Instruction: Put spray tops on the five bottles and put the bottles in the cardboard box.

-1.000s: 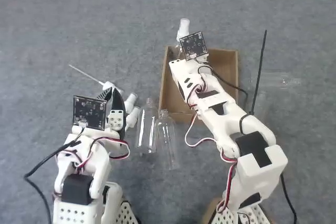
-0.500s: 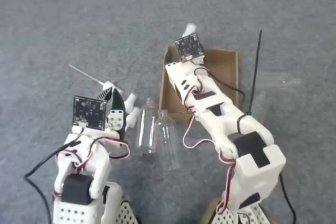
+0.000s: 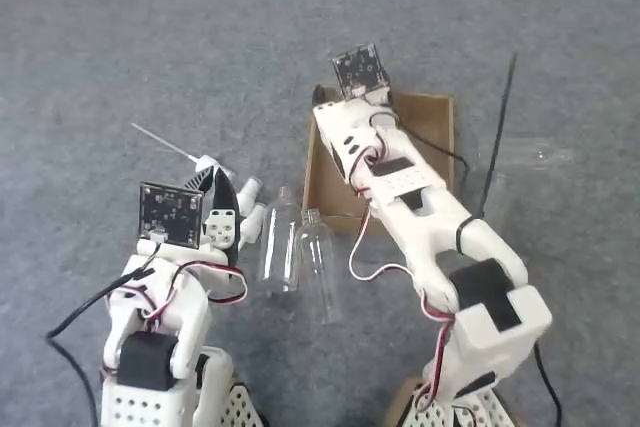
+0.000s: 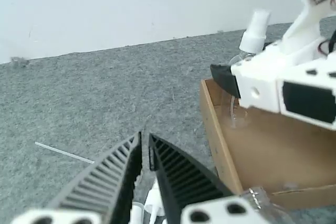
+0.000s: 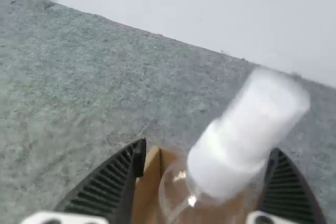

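Observation:
The cardboard box lies open at mid-table. A clear bottle with a white spray top stands tilted in the box's far left corner. My right gripper is open around its shoulders, with slim gaps on both sides. In the left wrist view the same bottle's top rises behind the right arm's black jaw. My left gripper is shut and empty above loose white spray tops. Two uncapped clear bottles lie side by side between the arms.
Another clear bottle lies right of the box. A thin white dip tube rests on the grey carpet left of the box. A black cable tie sticks up from the right arm. Open carpet lies beyond the box.
The right arm's wrist pushed farther over the box's far left corner, and its camera now covers the spray top in the high view. The left arm stayed still.

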{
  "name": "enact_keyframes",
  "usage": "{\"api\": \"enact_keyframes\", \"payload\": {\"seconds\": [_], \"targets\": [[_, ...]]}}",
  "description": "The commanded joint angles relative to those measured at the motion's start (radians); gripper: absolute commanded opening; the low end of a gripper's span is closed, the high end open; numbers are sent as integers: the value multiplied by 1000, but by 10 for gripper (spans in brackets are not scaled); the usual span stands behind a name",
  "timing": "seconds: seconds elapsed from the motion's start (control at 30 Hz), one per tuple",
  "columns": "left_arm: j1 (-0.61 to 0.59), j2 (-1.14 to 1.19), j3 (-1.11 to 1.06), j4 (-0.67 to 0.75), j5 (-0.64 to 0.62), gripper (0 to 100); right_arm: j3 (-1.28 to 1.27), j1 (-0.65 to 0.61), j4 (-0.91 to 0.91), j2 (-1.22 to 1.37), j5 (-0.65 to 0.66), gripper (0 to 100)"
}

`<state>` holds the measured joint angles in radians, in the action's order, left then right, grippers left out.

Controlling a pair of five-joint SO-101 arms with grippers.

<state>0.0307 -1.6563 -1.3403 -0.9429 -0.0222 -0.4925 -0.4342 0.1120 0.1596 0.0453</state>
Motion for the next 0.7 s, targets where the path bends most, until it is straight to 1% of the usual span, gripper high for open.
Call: {"api": "enact_keyframes", "payload": {"seconds": [0.0, 0.17, 0.47, 0.67], "targets": [[-9, -11, 7, 28, -12, 12, 92, 7, -76, -150, 14, 298], [-9, -11, 7, 28, -12, 12, 127, 2, -260, -291, 14, 298], [-9, -11, 7, 28, -12, 12, 126, 8, -461, -518, 14, 297], [-9, -11, 7, 28, -12, 12, 126, 2, -627, -687, 15, 297]]}}
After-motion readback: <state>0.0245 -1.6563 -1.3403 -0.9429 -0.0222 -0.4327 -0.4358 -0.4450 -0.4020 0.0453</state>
